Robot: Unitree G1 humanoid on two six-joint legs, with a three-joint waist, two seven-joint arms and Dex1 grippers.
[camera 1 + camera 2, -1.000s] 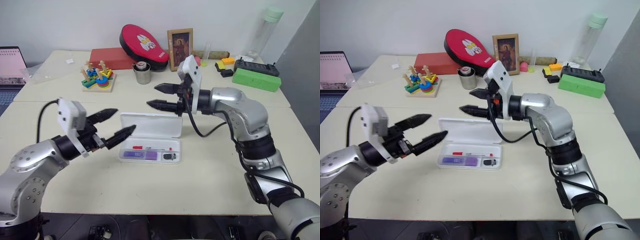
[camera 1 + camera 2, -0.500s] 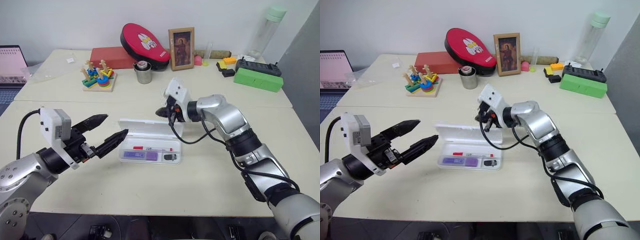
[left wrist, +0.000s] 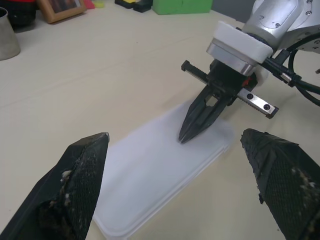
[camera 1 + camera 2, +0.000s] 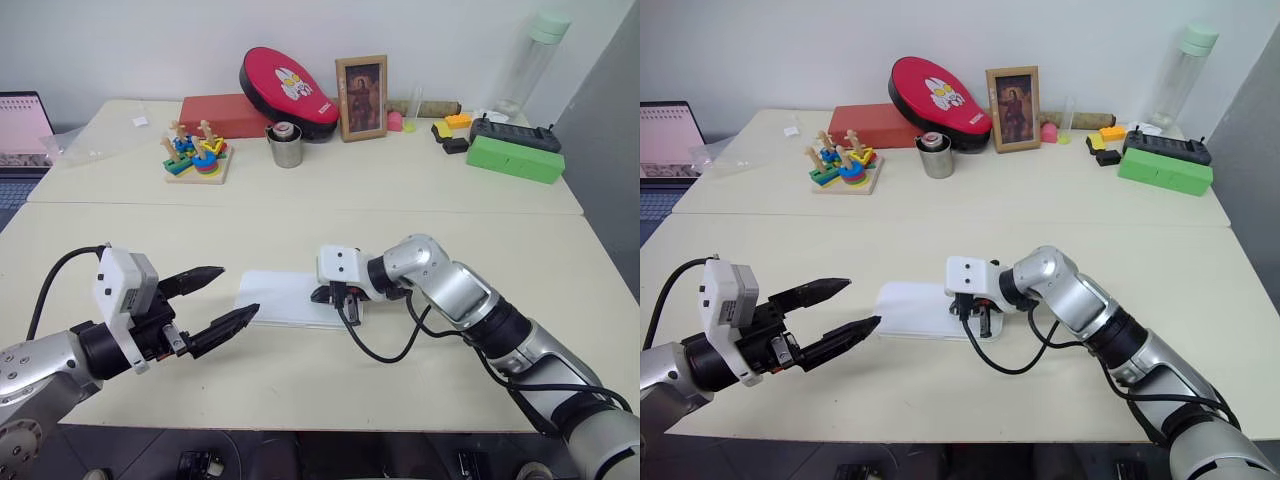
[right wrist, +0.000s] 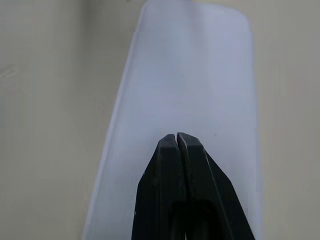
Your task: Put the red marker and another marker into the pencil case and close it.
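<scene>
The pencil case (image 4: 280,297) lies flat on the table with its white lid down. The red marker and the other marker are hidden. My right gripper (image 4: 322,296) is shut with nothing between its fingers, and its tips rest on the lid near the case's right end (image 3: 182,137). In the right wrist view the closed black tips (image 5: 177,137) sit on the white lid (image 5: 190,75). To the left of the case, my left gripper (image 4: 238,290) hovers open and empty, apart from the case, its fingers (image 3: 80,185) pointing at it.
Along the table's back stand a wooden stacking toy (image 4: 195,155), a red box (image 4: 225,115), a red oval pad (image 4: 288,82), a metal cup (image 4: 285,145), a picture frame (image 4: 361,97), a green box (image 4: 512,158) and a bottle (image 4: 530,65). A laptop (image 4: 22,130) sits at far left.
The case's lid went from standing open to lying shut. My right gripper closed and came down onto the lid. My left gripper drew back and down, staying open.
</scene>
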